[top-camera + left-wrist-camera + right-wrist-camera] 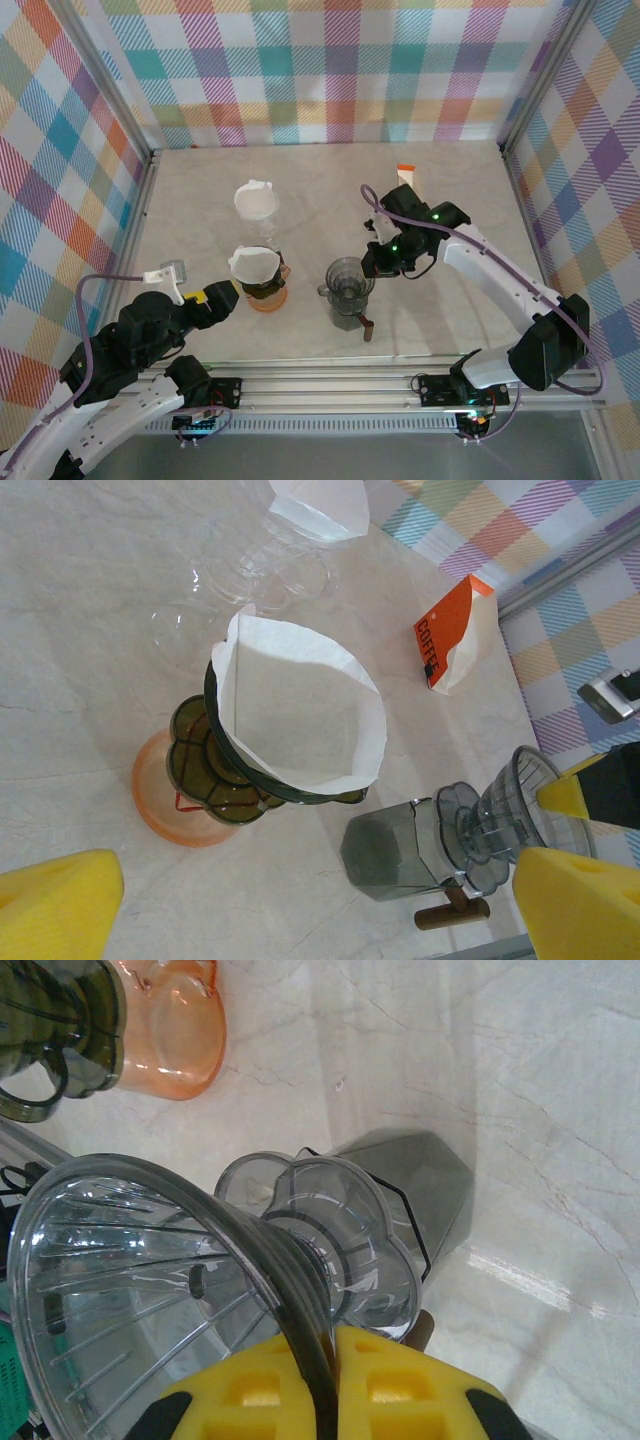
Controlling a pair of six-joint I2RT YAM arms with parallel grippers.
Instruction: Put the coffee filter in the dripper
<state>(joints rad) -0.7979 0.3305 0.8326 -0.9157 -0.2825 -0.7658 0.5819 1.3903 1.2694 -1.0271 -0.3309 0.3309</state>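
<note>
DESK: What is shown on the marble table (200, 200)?

CAPTION: A white coffee filter (300, 715) is seen seated in a green dripper (225, 775), with its paper rim raised above the dripper's edge. The dripper is stood on an orange base (160, 805) near the middle of the table.

DESK: How are the two arms placed?

CAPTION: The left gripper (218, 297) is held just beside the green dripper, on its near-left side. Its yellow pads (55, 905) are spread wide and nothing is held between them. The right gripper (322, 1385) is clamped on a clear ribbed dripper (140, 1290), whose rim is pinched between the two yellow fingers (400, 1395). That dripper is set on a grey server (395, 855), which is placed to the right of the green dripper and apart from it.

DESK: What else is pictured?

CAPTION: A second white filter (320, 505) is seen in a glass dripper (265, 570) behind the green one. An orange-and-white coffee bag (450, 635) is laid toward the far right, near the plaid wall (330, 70).
</note>
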